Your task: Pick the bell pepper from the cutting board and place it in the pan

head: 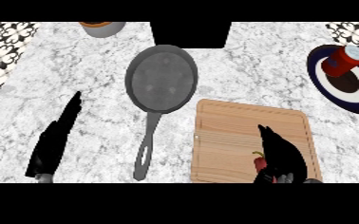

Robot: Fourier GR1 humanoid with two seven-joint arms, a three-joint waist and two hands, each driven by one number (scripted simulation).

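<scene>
A small red bell pepper (260,163) with a yellowish stem lies on the wooden cutting board (231,128), near its front edge. My right hand (284,156) is over the board's front right part, fingers stretched forward, touching the pepper's right side and hiding part of it. The thumb region is low and partly cut off. The grey pan (162,78) sits left of the board, its handle pointing toward me. My left hand (52,144) rests open at the lower left, fingers straight, away from everything.
A dark blue plate (324,78) with a red jar (342,60) on it stands at the right edge. A grey bowl (102,28) sits at the back left. A black block occupies the back centre of the marble counter.
</scene>
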